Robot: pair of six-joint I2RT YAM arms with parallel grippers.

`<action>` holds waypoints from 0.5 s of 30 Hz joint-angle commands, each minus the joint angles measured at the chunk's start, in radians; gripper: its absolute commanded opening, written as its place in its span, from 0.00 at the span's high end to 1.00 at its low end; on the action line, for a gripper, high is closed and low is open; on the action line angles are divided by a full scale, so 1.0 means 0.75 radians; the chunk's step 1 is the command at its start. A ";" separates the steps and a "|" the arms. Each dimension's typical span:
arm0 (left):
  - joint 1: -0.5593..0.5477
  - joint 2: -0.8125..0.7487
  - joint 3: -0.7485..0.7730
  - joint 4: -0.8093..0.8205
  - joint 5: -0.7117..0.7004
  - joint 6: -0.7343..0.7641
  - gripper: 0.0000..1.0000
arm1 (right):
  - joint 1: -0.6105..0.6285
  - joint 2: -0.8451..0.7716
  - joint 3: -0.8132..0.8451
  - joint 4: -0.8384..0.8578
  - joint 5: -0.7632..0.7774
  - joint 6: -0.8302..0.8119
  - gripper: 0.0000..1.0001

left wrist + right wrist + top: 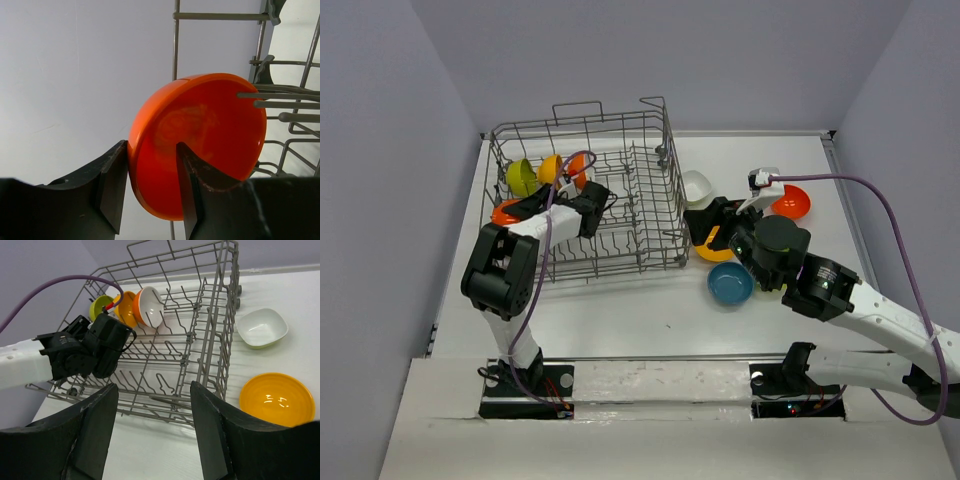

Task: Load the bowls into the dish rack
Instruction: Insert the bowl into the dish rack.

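We see the left tool (151,146) open around the rim of a red-orange bowl (210,125) inside the dish rack (670,172), while the right tool (152,387) hangs spread wide above the tabletop (650,320).

The left arm (500,270), at the left end of the tall grey wire dish rack (650,200), has white links, bulky black joint housings and a purple cable (65,278). The right arm (840,295), right of that rack, matches it, purple cable (820,178) included. The left gripper (151,147) and right gripper (153,386) have matte black, wedge-shaped fingers with scuffed edges.
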 commanded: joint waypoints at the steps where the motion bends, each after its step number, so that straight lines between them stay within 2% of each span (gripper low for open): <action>1: -0.011 -0.013 -0.036 -0.007 -0.215 -0.033 0.49 | -0.003 -0.026 -0.005 0.055 0.034 0.002 0.35; 15: -0.017 -0.028 -0.042 -0.015 -0.195 -0.058 0.44 | -0.003 -0.020 -0.009 0.055 0.043 0.000 0.35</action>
